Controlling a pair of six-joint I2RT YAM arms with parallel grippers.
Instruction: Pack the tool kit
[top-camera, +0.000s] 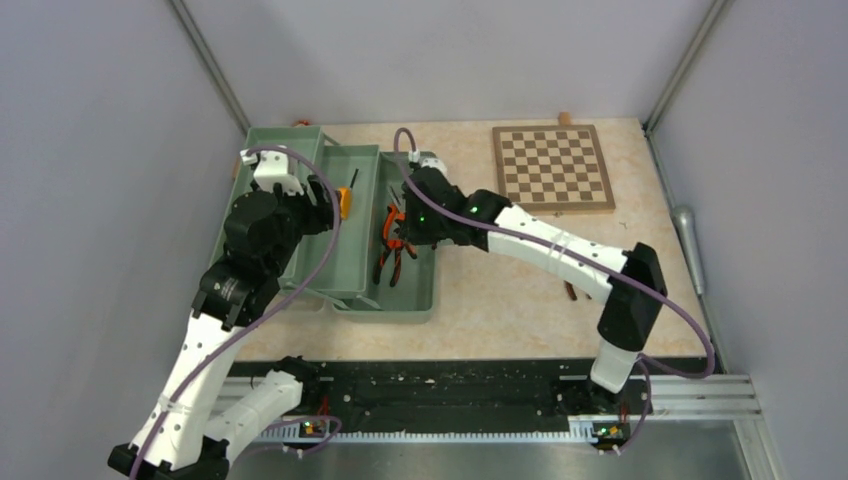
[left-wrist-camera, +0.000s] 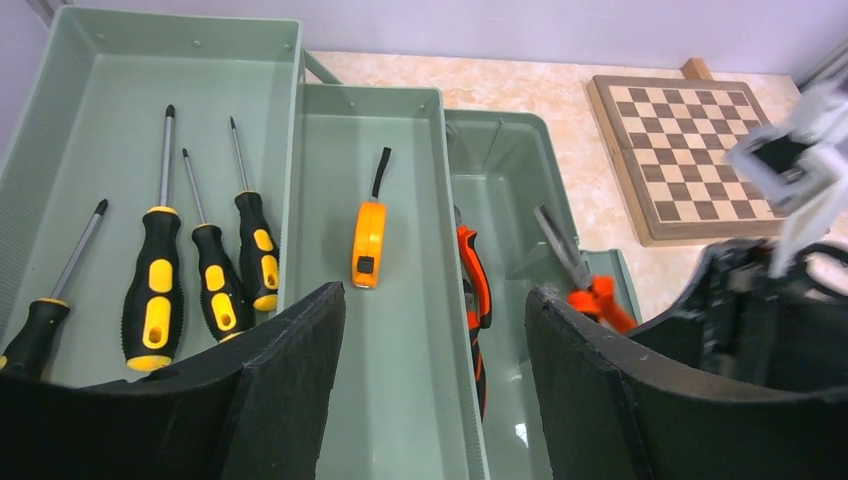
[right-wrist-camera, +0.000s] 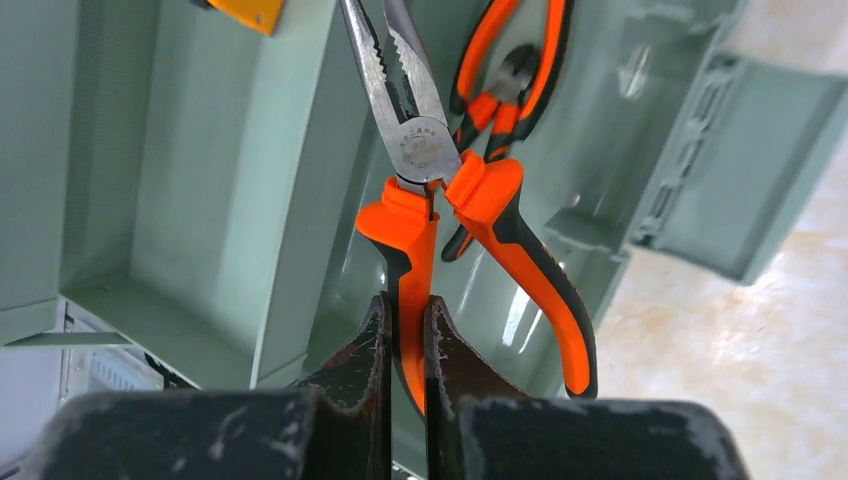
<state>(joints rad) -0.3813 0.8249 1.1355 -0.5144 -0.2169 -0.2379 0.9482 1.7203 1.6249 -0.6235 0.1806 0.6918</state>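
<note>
The pale-green toolbox (top-camera: 400, 310) stands open at the left of the table with its trays fanned out. Several yellow-black screwdrivers (left-wrist-camera: 152, 290) lie in the far-left tray. The orange tape measure (left-wrist-camera: 368, 243) lies in the middle tray (left-wrist-camera: 400, 400). My right gripper (right-wrist-camera: 407, 300) is shut on one orange handle of long-nose pliers (right-wrist-camera: 420, 150), held over the box's bottom compartment (right-wrist-camera: 180, 200). A second pair of orange-handled pliers (right-wrist-camera: 510, 80) lies in that compartment. My left gripper (left-wrist-camera: 435, 300) hangs open above the middle tray, holding nothing.
A wooden chessboard (top-camera: 552, 167) lies at the back right of the beige tabletop. Grey walls close in both sides. The black rail with the arm bases (top-camera: 450, 400) runs along the near edge. A small brown object (top-camera: 570, 291) lies under my right arm.
</note>
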